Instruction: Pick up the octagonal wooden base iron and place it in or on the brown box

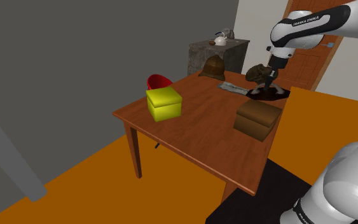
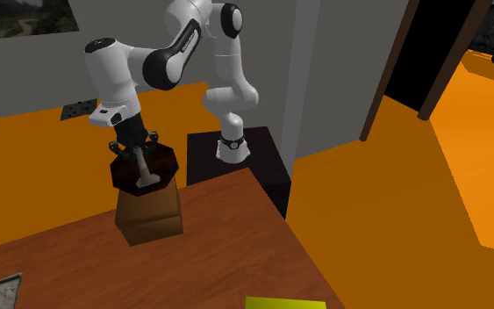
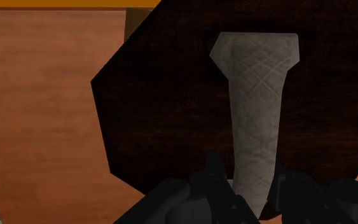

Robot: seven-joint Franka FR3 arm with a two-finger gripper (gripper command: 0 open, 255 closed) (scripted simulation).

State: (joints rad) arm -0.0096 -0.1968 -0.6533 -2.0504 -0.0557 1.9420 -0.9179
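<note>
Pick-up was done. The gripper had its jaws clenched on the iron's grey handle, one black finger each side, w/ the dark octagonal base below it. In the second exterior view the iron hung right over the brown box, which stood on the wooden table near the edge by the stand. Lift & carry looked finished, i.e. most of the task.

Left to do:
- lower the iron if needed
- let go
- pull the arm clear

Whether the base already touched the box top wasn't clear. The second exterior view showed no gap btwn them, but the shoulder view suggested the iron was a bit above, poss. offset toward the far side. Placement couldn't be counted as done, since the jaws weren't released yet. The base looked approx. as wide as the box top, so centring would matter before release.
</note>
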